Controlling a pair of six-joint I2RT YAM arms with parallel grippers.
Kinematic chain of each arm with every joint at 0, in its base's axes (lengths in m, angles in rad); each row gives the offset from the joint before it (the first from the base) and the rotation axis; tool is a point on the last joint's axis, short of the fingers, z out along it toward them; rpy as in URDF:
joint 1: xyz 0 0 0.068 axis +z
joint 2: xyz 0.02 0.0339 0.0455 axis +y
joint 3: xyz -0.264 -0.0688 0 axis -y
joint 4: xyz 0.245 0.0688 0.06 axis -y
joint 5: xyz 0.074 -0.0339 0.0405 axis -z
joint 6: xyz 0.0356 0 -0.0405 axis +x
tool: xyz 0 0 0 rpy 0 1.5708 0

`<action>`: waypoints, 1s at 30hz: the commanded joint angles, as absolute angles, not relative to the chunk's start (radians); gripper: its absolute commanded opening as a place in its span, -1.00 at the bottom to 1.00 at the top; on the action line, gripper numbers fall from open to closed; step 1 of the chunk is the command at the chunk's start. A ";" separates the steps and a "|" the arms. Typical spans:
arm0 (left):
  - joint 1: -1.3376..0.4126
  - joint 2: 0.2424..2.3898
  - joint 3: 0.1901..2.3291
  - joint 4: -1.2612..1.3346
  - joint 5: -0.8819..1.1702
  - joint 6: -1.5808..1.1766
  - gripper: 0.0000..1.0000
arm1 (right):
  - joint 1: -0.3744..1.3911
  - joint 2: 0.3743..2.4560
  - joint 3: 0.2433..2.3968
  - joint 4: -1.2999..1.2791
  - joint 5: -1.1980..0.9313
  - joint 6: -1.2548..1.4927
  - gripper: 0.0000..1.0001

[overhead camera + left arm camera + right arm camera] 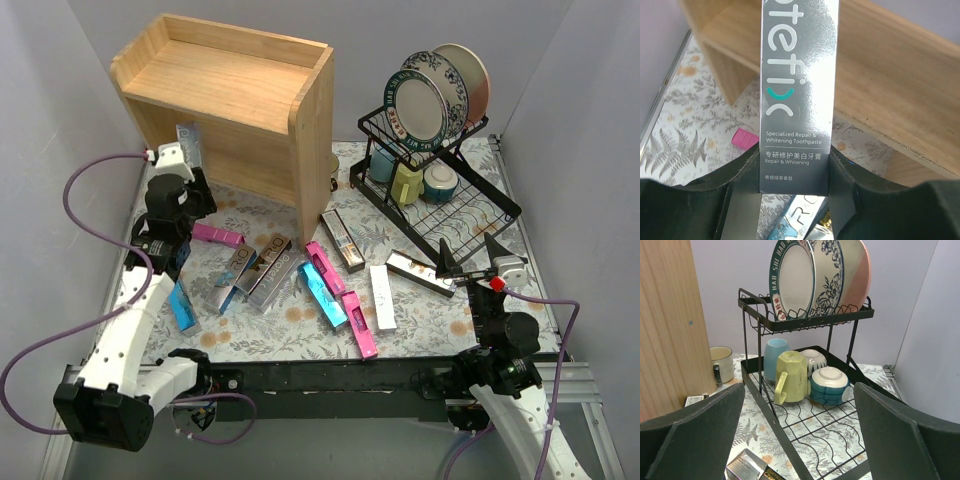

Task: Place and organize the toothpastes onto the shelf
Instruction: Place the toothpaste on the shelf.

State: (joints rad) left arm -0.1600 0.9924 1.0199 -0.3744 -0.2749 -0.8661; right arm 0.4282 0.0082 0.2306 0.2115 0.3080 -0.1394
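My left gripper (186, 165) is shut on a silver toothpaste carton (189, 143), held upright at the left front of the light wood shelf (240, 90), near its lower tier. In the left wrist view the carton (797, 95) stands between my fingers (742, 200), with the shelf (890, 75) behind it. Several more cartons lie on the mat: three hot pink ones (218, 235), silver-teal ones (240, 268), a white one (381, 297) and a brown-gold one (342, 240). My right gripper (470, 258) is open and empty beside the dish rack, with a carton end (747, 467) just below it.
A black wire dish rack (440, 190) stands at the back right, with plates (805, 277) on top and a yellow mug (792, 377) and bowls below. A cream mug (722, 364) sits behind the shelf's side panel (665, 325). Grey walls close three sides.
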 commanded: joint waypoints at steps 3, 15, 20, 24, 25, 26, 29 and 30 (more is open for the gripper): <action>-0.138 1.115 1.063 -0.224 -0.140 -0.660 -0.40 | 0.437 -0.080 0.230 0.252 0.314 -0.153 0.97; 0.092 1.259 1.109 -0.066 0.110 -0.611 -0.30 | 0.439 -0.069 0.230 0.253 0.314 -0.153 0.97; 0.117 1.344 1.146 -0.048 0.129 -0.610 -0.17 | 0.440 -0.060 0.232 0.250 0.311 -0.150 0.97; 0.135 1.388 1.178 -0.034 0.130 -0.626 -0.07 | 0.440 -0.055 0.233 0.247 0.311 -0.152 0.97; 0.138 1.397 1.184 -0.029 0.129 -0.630 -0.01 | 0.440 -0.054 0.233 0.245 0.311 -0.150 0.97; 0.140 1.410 1.189 -0.031 0.129 -0.635 0.03 | 0.440 -0.054 0.233 0.245 0.311 -0.152 0.97; 0.147 1.413 1.198 -0.028 0.121 -0.652 0.09 | 0.440 -0.051 0.236 0.244 0.308 -0.152 0.97; 0.147 1.408 1.197 -0.023 0.117 -0.660 0.16 | 0.440 -0.051 0.236 0.244 0.310 -0.152 0.97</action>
State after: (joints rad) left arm 0.1352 1.4345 1.1545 -0.0692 0.1150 -0.6392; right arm 0.4343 0.0082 0.2306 0.2111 0.3077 -0.1394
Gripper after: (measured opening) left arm 0.539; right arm 0.984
